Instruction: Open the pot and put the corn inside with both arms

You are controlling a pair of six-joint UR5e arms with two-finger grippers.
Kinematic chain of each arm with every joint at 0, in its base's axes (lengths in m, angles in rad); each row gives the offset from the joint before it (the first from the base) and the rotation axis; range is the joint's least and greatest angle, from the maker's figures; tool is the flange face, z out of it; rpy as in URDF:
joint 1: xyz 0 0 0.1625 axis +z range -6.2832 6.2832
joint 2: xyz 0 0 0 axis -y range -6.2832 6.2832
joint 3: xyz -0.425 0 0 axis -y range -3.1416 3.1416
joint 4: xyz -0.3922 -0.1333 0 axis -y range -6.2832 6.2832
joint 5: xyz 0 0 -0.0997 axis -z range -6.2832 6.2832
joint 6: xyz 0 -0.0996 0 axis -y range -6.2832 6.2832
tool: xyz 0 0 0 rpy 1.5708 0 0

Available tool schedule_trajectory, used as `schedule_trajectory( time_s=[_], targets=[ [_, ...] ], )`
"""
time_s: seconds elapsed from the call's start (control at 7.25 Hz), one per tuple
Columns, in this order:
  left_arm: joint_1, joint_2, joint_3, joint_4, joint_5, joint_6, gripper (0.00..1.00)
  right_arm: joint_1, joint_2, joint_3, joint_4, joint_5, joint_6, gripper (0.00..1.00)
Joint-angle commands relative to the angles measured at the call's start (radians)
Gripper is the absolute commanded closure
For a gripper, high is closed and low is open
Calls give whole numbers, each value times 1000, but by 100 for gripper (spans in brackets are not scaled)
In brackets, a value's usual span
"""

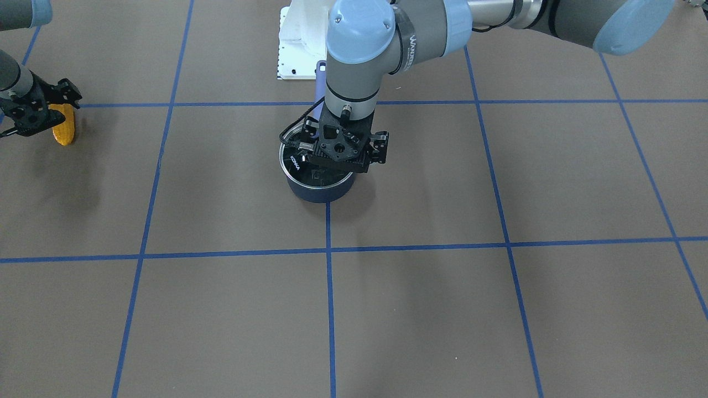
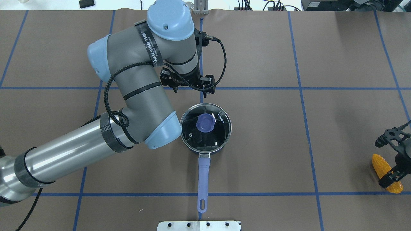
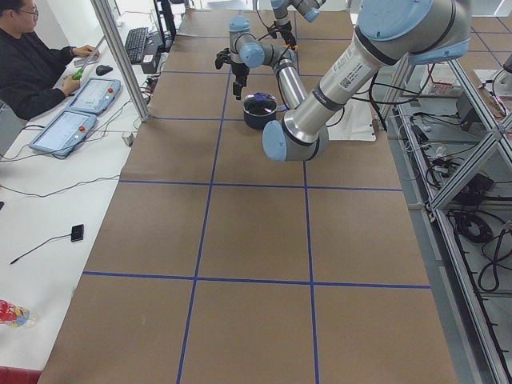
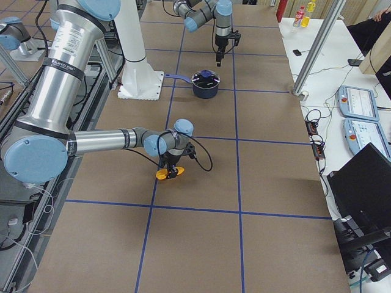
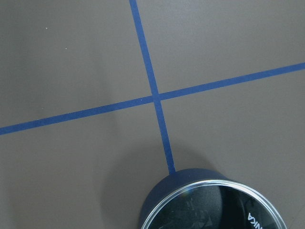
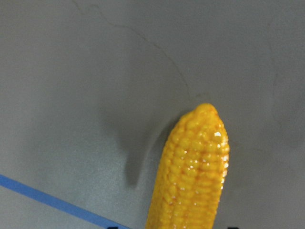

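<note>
A dark blue pot (image 2: 205,150) stands mid-table with its glass lid (image 2: 212,141) on, a purple knob (image 2: 205,123) on top and a purple handle (image 2: 203,176) pointing at my base. My left gripper (image 2: 188,84) hangs above the table just beyond the pot's far rim, looks open and holds nothing. It also shows in the front view (image 1: 340,152). The left wrist view shows part of the pot and its lid. The yellow corn (image 2: 385,173) lies at the far right. My right gripper (image 2: 383,162) is open with a finger on each side of the corn (image 6: 193,171).
Brown table cover with a blue tape grid. My white base plate (image 2: 199,225) sits at the near edge behind the pot's handle. An operator (image 3: 32,56) sits at control panels beyond the table's far side.
</note>
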Motion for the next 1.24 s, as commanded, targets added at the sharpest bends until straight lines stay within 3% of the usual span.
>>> schedule_trajectory(
  time_s=[0.0, 0.14, 0.69, 1.1],
  targets=[
    [-2, 2, -3, 5, 0, 0, 2, -17, -2, -5, 0, -27, 0, 34],
    [-2, 2, -3, 6, 0, 0, 2, -24, -2, -5, 0, -33, -1, 34],
    [-2, 9, -12, 6, 0, 0, 2, -56, 2, 16, 0, -58, -4, 63],
    [-2, 12, -12, 6, 2, 0, 2, -45, 9, 25, -2, -52, -14, 64]
  ],
)
